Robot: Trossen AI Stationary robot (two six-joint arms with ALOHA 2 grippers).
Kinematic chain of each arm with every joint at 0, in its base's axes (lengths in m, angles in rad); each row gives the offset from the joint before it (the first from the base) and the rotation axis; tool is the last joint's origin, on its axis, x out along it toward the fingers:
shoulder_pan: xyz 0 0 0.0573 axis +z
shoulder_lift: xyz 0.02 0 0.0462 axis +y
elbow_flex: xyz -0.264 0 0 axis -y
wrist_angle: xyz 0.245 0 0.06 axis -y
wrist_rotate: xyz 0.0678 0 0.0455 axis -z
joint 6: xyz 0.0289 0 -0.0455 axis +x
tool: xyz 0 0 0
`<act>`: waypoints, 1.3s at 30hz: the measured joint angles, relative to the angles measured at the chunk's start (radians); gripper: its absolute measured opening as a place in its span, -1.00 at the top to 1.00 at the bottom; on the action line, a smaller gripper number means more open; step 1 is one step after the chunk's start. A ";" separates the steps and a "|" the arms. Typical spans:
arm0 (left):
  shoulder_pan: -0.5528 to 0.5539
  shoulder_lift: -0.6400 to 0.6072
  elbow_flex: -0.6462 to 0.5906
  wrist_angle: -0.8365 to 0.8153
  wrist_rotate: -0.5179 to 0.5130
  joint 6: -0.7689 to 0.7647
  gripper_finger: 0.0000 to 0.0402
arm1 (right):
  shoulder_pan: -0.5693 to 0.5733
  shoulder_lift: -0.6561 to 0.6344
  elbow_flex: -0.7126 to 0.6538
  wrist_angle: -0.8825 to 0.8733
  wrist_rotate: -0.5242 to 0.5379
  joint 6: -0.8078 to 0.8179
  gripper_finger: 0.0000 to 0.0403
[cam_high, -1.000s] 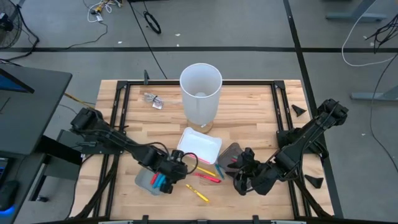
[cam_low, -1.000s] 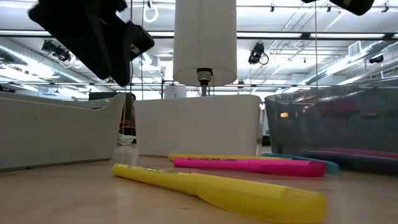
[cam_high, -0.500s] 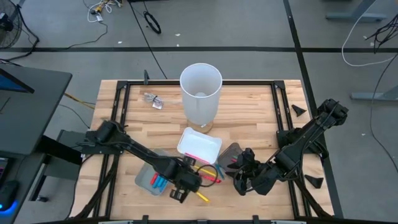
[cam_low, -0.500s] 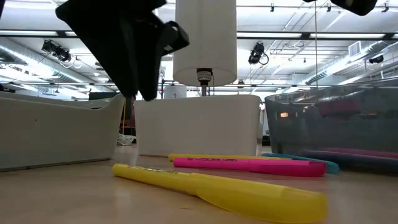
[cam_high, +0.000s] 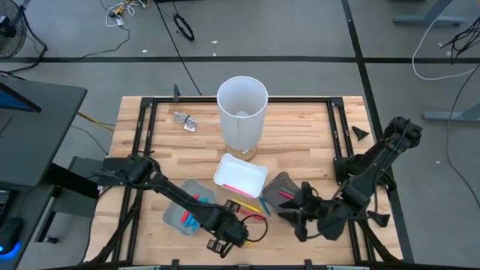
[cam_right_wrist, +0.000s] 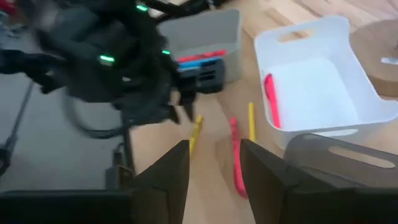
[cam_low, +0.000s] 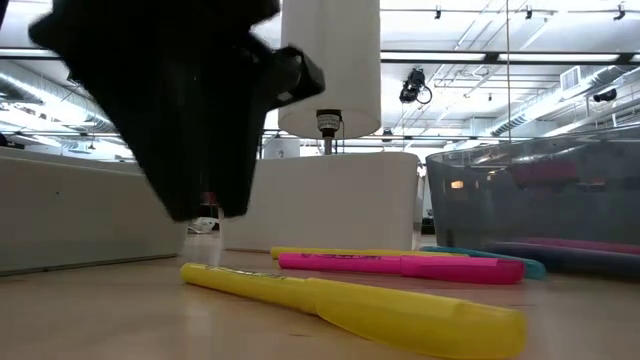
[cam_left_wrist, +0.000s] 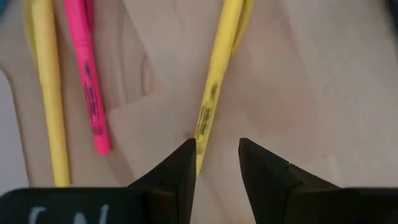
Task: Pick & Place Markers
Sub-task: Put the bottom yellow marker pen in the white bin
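Now your left gripper (cam_left_wrist: 214, 163) hovers, fingers spread, over the near yellow plastic marker (cam_left_wrist: 214, 87); right gripper (cam_right_wrist: 214, 163) waits parted.

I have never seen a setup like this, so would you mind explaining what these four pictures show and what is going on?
Two dark robot arms work at a wooden table. One camera looks straight down, one sits at table height, and one rides on each wrist. The left gripper hovers, empty, over a yellow marker lying on the wood, fingers open either side of it. The right gripper, also empty, waits near a dark tray. More markers lie loose; others sit in a grey tray and a white tray. A lamp with a tall white shade stands behind.
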 joint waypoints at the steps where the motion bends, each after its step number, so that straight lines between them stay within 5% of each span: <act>1: 0.001 0.004 -0.001 -0.008 -0.001 0.000 0.37 | 0.013 -0.004 0.000 0.009 0.011 -0.007 0.30; 21: 0.039 0.077 0.000 -0.005 0.009 -0.001 0.38 | 0.114 -0.011 0.001 0.088 0.039 -0.047 0.30; 32: 0.042 0.077 0.000 -0.004 0.045 -0.030 0.90 | 0.114 -0.011 0.001 0.094 0.041 -0.054 0.30; 39: 0.035 0.073 0.000 -0.014 0.030 -0.081 0.87 | 0.114 -0.011 0.001 0.093 0.046 -0.067 0.30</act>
